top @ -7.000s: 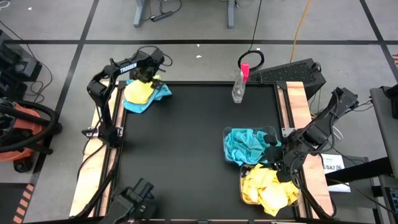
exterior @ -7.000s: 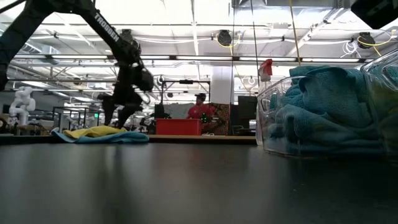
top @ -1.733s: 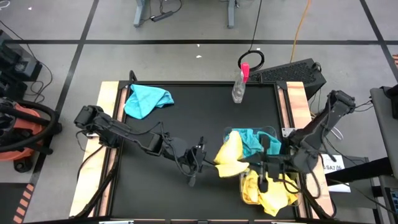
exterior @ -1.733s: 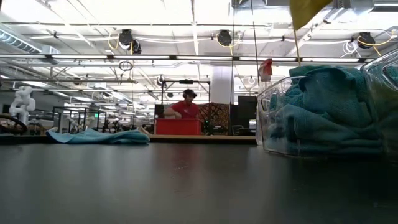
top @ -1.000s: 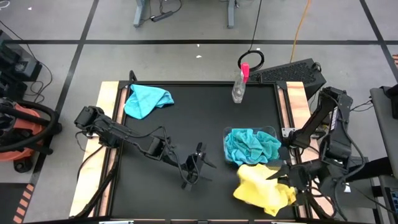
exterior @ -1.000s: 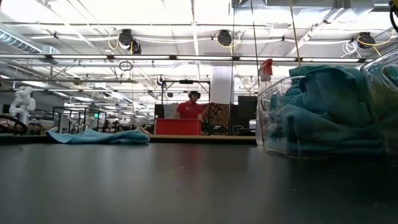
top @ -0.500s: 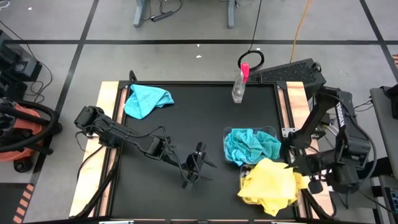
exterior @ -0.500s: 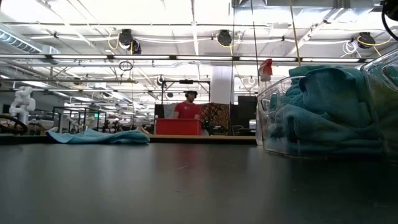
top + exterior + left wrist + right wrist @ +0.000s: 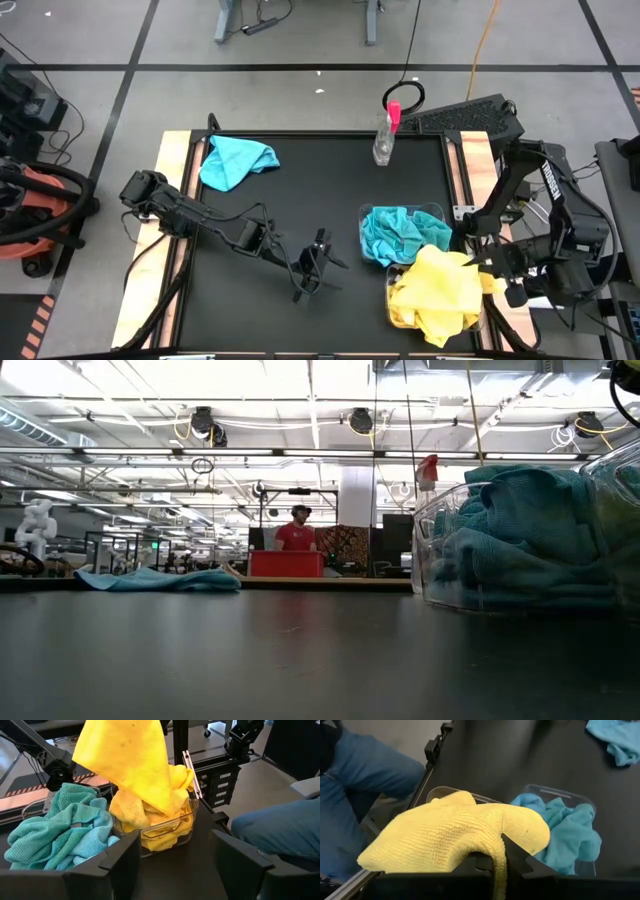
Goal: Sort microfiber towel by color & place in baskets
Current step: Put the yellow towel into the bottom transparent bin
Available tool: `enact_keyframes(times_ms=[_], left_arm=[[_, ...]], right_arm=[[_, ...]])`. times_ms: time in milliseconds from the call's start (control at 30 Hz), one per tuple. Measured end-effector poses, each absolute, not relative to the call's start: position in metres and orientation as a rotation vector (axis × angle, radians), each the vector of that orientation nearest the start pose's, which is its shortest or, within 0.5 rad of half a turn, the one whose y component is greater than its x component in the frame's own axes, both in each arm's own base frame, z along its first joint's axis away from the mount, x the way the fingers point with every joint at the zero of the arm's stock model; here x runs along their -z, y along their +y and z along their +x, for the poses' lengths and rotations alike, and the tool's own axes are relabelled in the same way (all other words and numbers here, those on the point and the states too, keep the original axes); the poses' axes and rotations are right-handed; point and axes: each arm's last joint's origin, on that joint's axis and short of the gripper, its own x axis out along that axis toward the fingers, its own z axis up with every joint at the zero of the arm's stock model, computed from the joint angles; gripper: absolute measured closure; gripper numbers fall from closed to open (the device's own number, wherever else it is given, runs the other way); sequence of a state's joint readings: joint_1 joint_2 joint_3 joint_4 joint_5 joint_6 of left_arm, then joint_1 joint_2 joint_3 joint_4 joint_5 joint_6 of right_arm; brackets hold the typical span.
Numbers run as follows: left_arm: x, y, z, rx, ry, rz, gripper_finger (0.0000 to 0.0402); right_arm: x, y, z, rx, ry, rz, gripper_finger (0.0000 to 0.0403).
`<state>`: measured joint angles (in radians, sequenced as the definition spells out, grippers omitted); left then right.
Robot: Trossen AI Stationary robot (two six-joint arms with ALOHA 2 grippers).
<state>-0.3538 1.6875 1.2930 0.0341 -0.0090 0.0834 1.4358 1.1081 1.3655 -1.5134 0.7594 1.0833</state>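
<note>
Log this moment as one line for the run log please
right gripper: shut on yellow towel above yellow basket | left gripper: open, mid-table | loose blue towel: far left corner

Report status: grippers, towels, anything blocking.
Right gripper shut on yellow towel above yellow basket. Left gripper open, mid-table. Teal towel remains far corner. Nothing blocking.

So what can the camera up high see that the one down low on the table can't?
Only the high view shows both arms: the left gripper open at mid-table, the right gripper holding a yellow towel over the yellow-filled basket. Only the low view shows a person in the room behind. Both show the loose blue towel and the basket of blue towels.
</note>
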Motion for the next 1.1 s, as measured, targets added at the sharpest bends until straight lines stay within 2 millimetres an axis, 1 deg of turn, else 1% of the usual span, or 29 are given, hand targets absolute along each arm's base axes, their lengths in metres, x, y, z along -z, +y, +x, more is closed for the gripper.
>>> enact_keyframes(times_ms=[100, 267, 400, 500, 600, 733, 900, 1100], left_arm=[[-0.293, -0.135, 0.366, 0.355, 0.342, 0.147, 0.0162], [-0.293, -0.135, 0.366, 0.356, 0.342, 0.147, 0.0162], [-0.293, -0.135, 0.366, 0.356, 0.341, 0.147, 0.0162], [-0.293, -0.135, 0.366, 0.356, 0.341, 0.147, 0.0162], [-0.293, -0.135, 0.366, 0.356, 0.341, 0.147, 0.0162], [-0.293, -0.135, 0.366, 0.356, 0.341, 0.146, 0.0162], [-0.292, -0.136, 0.368, 0.355, 0.339, 0.139, 0.0162], [-0.271, -0.138, 0.378, 0.349, 0.396, 0.131, 0.0162]], right_arm=[[-0.376, 0.151, 0.041, -0.205, 0.745, -0.113, 0.0402], [-0.374, 0.171, 0.043, -0.278, 0.708, -0.131, 0.0402], [-0.362, 0.19, 0.046, -0.311, 0.682, -0.173, 0.0402], [-0.346, 0.201, 0.05, -0.292, 0.67, -0.221, 0.0402], [-0.324, 0.21, 0.056, -0.265, 0.685, -0.253, 0.0402], [-0.294, 0.217, 0.065, -0.245, 0.687, -0.251, 0.0402], [-0.26, 0.22, 0.076, -0.247, 0.661, -0.239, 0.0402], [-0.224, 0.216, 0.093, -0.279, 0.677, -0.183, 0.0402]])
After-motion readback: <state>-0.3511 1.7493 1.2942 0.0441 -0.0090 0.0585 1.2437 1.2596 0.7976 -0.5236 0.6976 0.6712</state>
